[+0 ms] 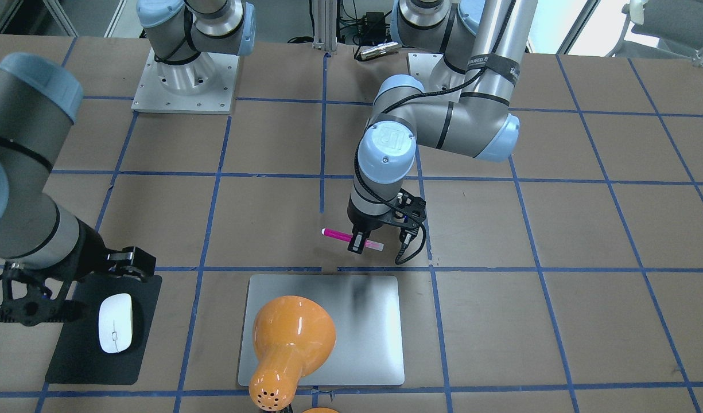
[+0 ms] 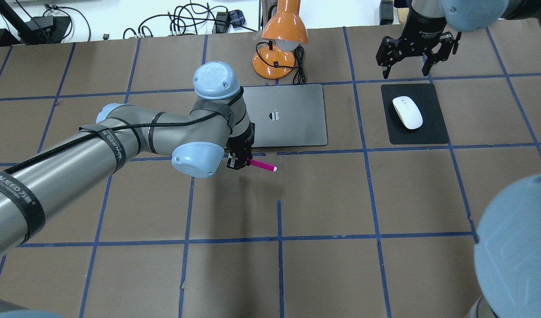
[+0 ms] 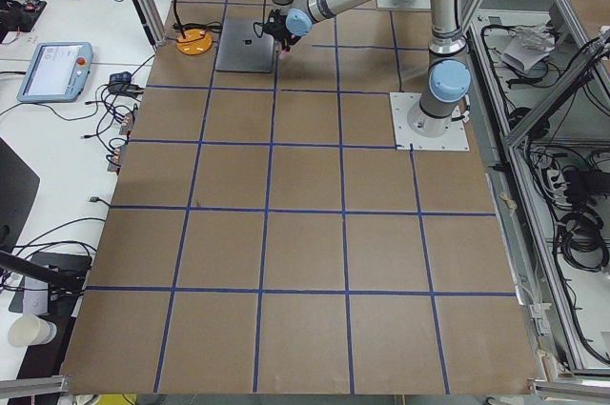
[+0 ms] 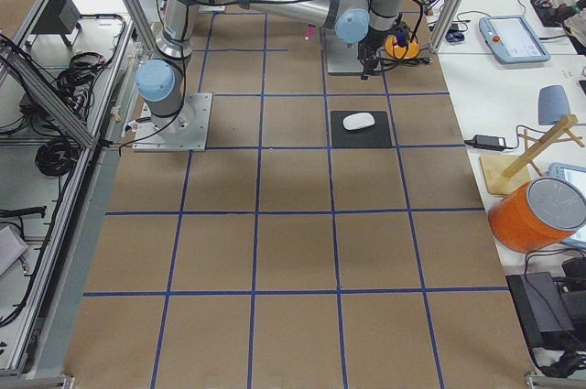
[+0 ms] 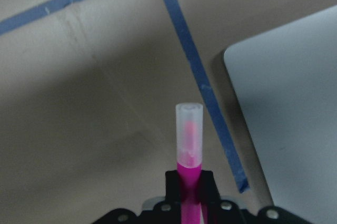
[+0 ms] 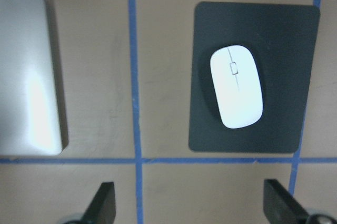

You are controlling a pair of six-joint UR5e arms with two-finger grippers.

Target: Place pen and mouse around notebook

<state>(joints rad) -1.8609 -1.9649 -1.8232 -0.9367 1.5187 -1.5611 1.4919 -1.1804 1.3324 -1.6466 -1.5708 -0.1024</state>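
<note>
My left gripper (image 2: 238, 162) is shut on the magenta pen (image 2: 262, 165), which lies level and low over the table. In the left wrist view the pen's pale cap (image 5: 188, 129) sticks out past the fingers (image 5: 206, 188). The pen (image 1: 338, 234) sits just off the robot-side edge of the silver notebook (image 1: 362, 321), near its corner (image 5: 295, 108). The white mouse (image 2: 407, 112) lies on a black mat (image 2: 429, 132) to the notebook's right. My right gripper (image 2: 414, 62) hangs open above the mat's far edge, holding nothing, with the mouse (image 6: 236, 94) below it.
An orange desk lamp (image 2: 284, 31) stands at the notebook's far edge, and its shade (image 1: 291, 338) overhangs part of the lid. Its cable (image 2: 299, 57) lies beside the base. Brown table paper with blue tape lines (image 2: 279, 238) spreads toward the robot.
</note>
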